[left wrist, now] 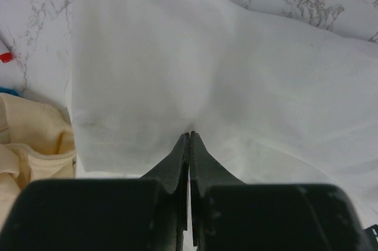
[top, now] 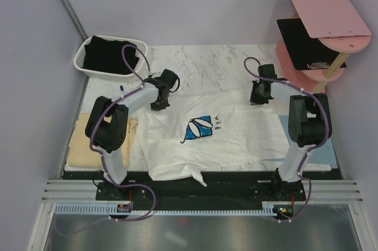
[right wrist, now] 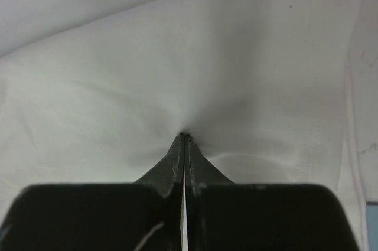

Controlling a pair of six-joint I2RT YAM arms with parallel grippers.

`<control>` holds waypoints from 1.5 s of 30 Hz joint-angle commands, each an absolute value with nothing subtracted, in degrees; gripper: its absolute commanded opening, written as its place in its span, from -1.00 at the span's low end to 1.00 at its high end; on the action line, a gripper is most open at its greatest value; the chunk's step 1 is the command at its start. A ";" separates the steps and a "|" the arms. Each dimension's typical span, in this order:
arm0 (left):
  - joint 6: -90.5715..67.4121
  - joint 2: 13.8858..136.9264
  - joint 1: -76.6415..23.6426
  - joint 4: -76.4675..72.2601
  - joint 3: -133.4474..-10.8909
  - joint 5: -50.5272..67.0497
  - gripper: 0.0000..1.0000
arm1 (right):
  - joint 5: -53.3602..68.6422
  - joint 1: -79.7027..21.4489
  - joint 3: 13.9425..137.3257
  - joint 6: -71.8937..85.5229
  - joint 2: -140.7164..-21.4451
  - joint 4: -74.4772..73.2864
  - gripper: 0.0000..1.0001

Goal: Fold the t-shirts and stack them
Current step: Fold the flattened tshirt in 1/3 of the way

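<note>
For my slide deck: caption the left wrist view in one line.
Left tool shut on a pinch of the white t-shirt, pale yellow t-shirt beside it on marble table.

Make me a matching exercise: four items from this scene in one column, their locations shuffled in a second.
1. white cloth t-shirt with a daisy print
2. pale yellow cloth t-shirt
3. black cloth t-shirt
4. stiff black clipboard

A. in the white plastic basket
B. on the pink shelf stand
C. spread mid-table, pinched by the left gripper and right gripper
D. at the marble table left edge

Pairs: 1-C, 2-D, 3-A, 4-B
</note>
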State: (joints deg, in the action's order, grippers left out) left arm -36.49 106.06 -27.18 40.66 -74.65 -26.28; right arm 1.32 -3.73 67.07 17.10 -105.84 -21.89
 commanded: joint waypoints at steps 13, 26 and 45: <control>-31.11 119.26 -23.03 47.02 -87.52 -18.11 -0.96 | -7.29 -8.52 78.83 15.47 -118.03 -27.33 -1.00; -29.18 142.63 -21.53 62.57 -130.66 -17.93 -0.96 | -10.72 -8.44 89.11 16.88 -125.85 -28.21 -1.00; -25.32 139.77 -15.82 52.74 -139.51 -8.44 -0.96 | -14.15 -7.56 94.32 15.38 -124.99 -28.39 -1.00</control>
State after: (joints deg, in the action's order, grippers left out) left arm -28.71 150.23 -14.79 57.30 -143.31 -9.87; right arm -11.60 -8.12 99.46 16.21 -129.05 -24.73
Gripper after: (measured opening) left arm 0.026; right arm 0.007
